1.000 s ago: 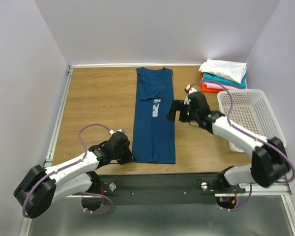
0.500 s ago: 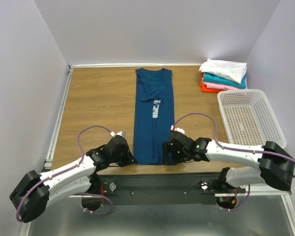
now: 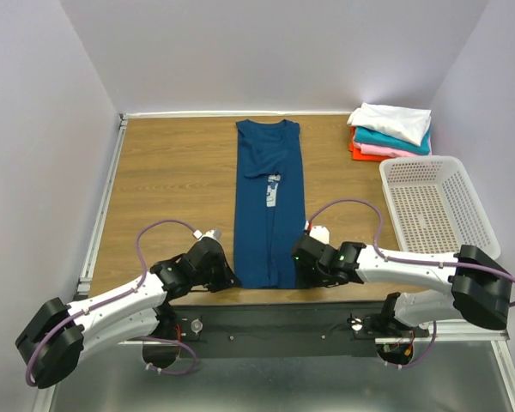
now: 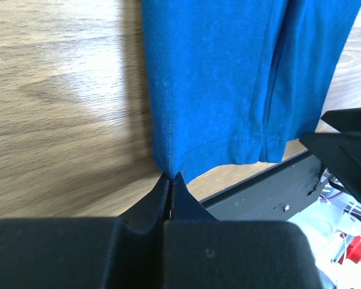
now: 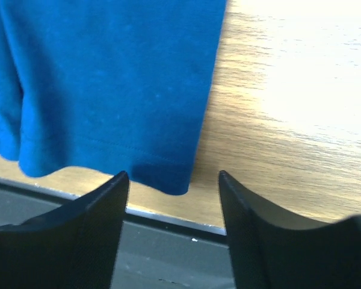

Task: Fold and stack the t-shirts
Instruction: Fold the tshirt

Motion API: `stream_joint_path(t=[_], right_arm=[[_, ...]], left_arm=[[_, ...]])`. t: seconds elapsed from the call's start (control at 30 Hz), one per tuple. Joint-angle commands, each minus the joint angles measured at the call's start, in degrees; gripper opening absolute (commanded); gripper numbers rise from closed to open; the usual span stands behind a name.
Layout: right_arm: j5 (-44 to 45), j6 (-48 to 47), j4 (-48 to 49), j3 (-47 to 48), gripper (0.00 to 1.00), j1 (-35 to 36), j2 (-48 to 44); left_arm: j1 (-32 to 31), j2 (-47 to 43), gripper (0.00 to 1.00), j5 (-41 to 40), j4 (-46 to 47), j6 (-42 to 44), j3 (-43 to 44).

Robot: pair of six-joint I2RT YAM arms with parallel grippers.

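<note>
A navy blue t-shirt (image 3: 269,206), folded into a long narrow strip with a white print showing, lies down the middle of the table. My left gripper (image 3: 229,279) sits at its near left hem corner, and in the left wrist view the jaws (image 4: 171,177) are shut with the shirt (image 4: 228,78) corner pinched at their tips. My right gripper (image 3: 299,273) is at the near right hem corner. In the right wrist view it (image 5: 171,180) is open, with the shirt (image 5: 108,78) corner lying between the fingers. Folded white, teal, pink and orange-red tees (image 3: 390,131) are stacked at the back right.
A white perforated basket (image 3: 433,206) stands at the right edge, in front of the stack. The table's front edge with its black rail (image 4: 271,192) runs just below the shirt's hem. Bare wood (image 3: 172,180) lies left of the shirt.
My right gripper moved from beside the shirt's middle right down to its near right hem corner. The left gripper stayed at the near left corner, and the shirt has barely shifted.
</note>
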Motion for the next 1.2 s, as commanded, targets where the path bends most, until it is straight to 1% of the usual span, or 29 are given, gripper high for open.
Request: stream_joint_path(t=[0.0,0.1,0.13,0.2,0.23,0.3,0.4,0.43,0.67,0.8,0.83,0.9,1.03,1.17], right_arm=[[2.0,0.7,-1.6,1.3,0.63,0.4,2.5],[1.0,0.8,-1.3,1.0,0.56,0.4,3.5],[0.8,1.1,-1.2,0.8,0.5,0.4,3.4],[0.9,1.3,-0.9,0.2,0.42,0.4,3.4],[1.5,1.6,-0.9,-0.4,0.4,0.4,3.4],[1.5,1.8,-0.5,-0.8,0.33,0.4,3.6],[-0.5,2.1,0.2,-1.3,0.12,0.5,3.6],[-1.0,2.6,0.4,-1.7,0.01,0.5,2.3],[-5.8,2.4,-0.3,-7.1,0.01,0.5,-8.0],[-8.3,1.1,-0.2,-6.7,0.01,1.1,-7.7],[-8.0,0.5,-0.3,-6.4,0.01,1.5,-7.6],[-6.3,0.4,-0.3,-5.7,0.01,1.7,-7.6],[-1.4,-0.4,-0.5,-2.3,0.01,1.7,-9.4],[3.2,-3.2,-1.2,1.6,0.01,1.6,-8.1]], left_arm=[[-0.4,-1.1,0.0,-1.4,0.4,-0.9,-0.9],[-0.5,-1.0,0.0,-1.2,0.4,-0.8,-0.9],[-0.5,-1.0,0.0,-1.3,0.4,-0.8,-0.9],[-0.5,-0.9,0.0,-1.4,0.4,-0.9,-0.9],[-0.5,-0.9,0.0,-1.3,0.6,-0.9,-1.0],[-0.6,-0.8,0.0,-1.2,0.7,-0.9,-1.2],[-0.6,-0.7,0.0,-0.4,0.4,-1.1,-1.4],[-0.8,-1.0,0.0,-0.2,0.2,-1.5,-1.5],[-3.4,-4.2,0.0,0.4,-2.5,-5.3,-2.0],[-7.9,-4.2,0.0,0.3,-1.8,-8.1,-1.6],[-9.9,-3.3,0.0,0.1,-1.7,-9.3,-1.2],[-11.1,-1.9,0.0,-1.6,-1.7,-9.7,0.4],[-11.4,-0.2,0.0,-4.9,-1.8,-9.0,4.0],[-11.4,-0.5,0.0,-12.6,-5.0,-8.3,8.2]])
